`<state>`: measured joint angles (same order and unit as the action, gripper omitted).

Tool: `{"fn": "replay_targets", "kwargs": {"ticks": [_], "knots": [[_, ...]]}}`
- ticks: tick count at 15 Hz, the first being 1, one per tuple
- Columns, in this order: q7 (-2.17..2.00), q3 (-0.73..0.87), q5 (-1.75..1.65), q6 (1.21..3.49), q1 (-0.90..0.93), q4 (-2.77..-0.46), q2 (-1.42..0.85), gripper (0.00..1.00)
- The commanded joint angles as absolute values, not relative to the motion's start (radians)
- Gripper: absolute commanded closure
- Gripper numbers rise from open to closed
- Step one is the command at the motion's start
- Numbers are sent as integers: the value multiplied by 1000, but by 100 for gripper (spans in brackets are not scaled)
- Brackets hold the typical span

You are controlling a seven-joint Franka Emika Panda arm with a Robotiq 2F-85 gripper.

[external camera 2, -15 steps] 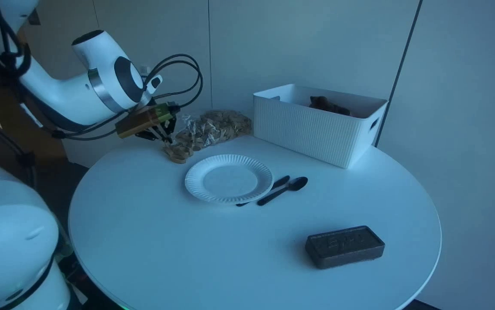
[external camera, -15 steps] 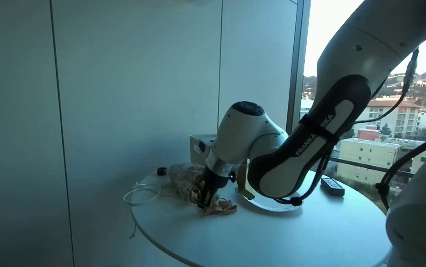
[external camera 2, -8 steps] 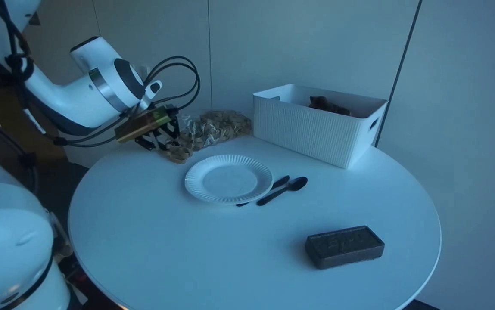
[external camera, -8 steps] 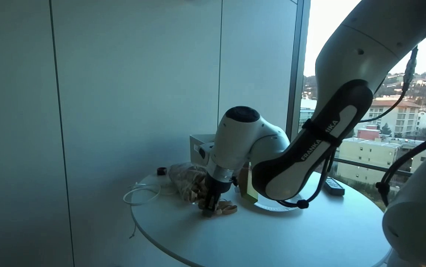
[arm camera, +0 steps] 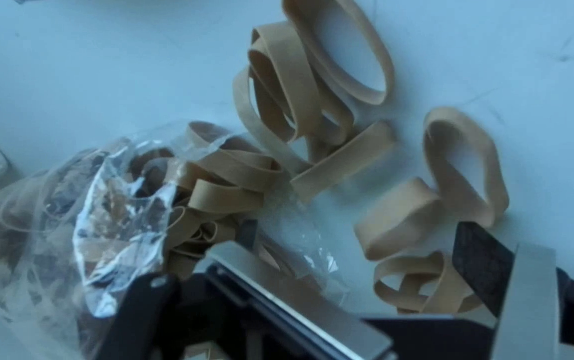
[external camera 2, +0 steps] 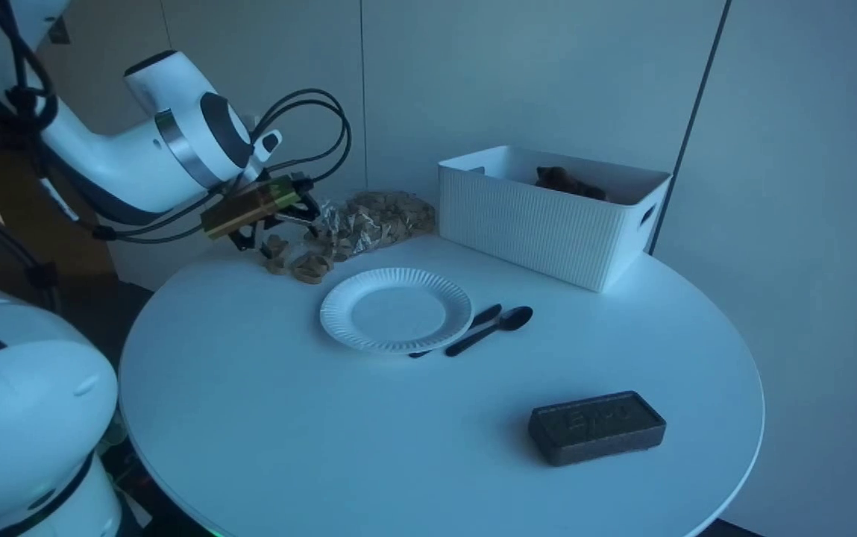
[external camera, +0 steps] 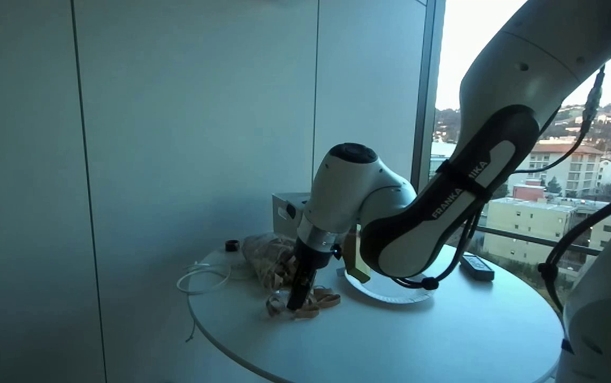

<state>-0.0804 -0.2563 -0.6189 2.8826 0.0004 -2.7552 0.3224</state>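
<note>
The clear plastic bag (arm camera: 124,220) is lying on the white table (external camera 2: 368,440) with its long axis running away from the white bin (external camera 2: 525,224), fat end right by the bin and mouth pointing in under the gripper (arm camera: 360,245). Loose tan rubber bands (arm camera: 344,159) sit just outside the bag's mouth, mostly rings and squashed loops, and the straightest strip of them slants roughly the same way as the bag. The gripper's fingers are spread way apart and, as far as I can see, clamped on nothing: one is over the bag's mouth, the other is out on the side of the bands away from the bag. Some bands are below the gap, others lie past the fingertips. Can't tell if the finger nearer the bag touches the plastic, and it blocks part of the mouth. The bag's fat end is cut off at the edge of the wrist view, and a curled band is partly behind the other finger. Near the bag's mouth there's a paper plate (external camera 2: 398,313), its rim hiding part of a dark utensil (external camera 2: 486,315); the brown thing (external camera 2: 569,184) in the bin by the bag just shows its top, so no clue.
</note>
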Motion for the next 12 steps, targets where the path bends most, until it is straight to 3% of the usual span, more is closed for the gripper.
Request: {"fn": "replay_targets", "kwargs": {"ticks": [1, 5, 12], "knots": [[64, -119, -449, 2822, 139, -2755, 354, 0], [222, -31, -225, 2626, 187, -2752, 473, 0], [148, -1, -308, 2380, -50, -2719, 627, 0]]}}
